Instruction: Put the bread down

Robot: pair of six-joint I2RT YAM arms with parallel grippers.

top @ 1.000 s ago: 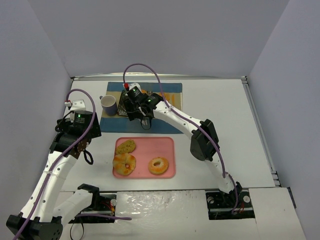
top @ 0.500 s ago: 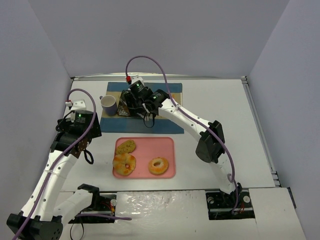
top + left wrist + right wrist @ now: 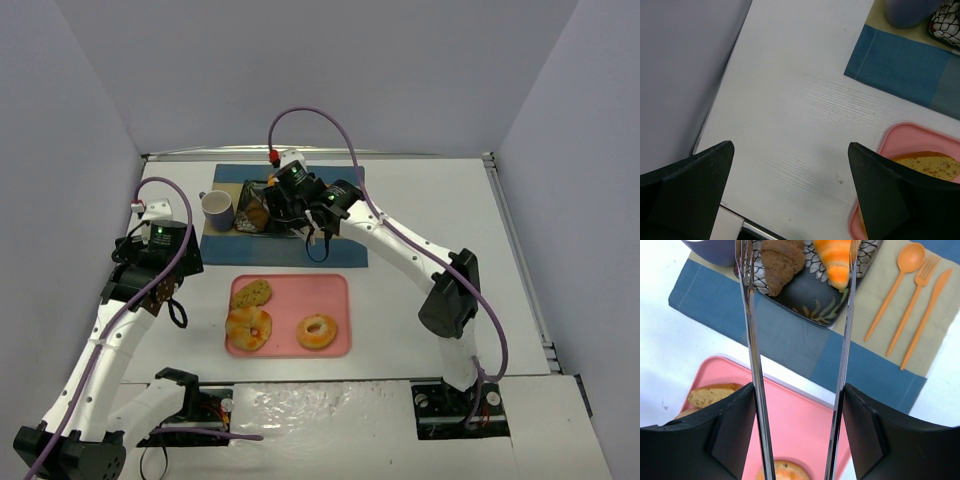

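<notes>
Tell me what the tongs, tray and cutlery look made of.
Tongs: polished metal, thin blades with mirror-like glints. Tray: probably plastic, matte pink with a rounded moulded rim. Cutlery: likely plastic, uniform flat orange without any shine, though painted wood can't be ruled out.
</notes>
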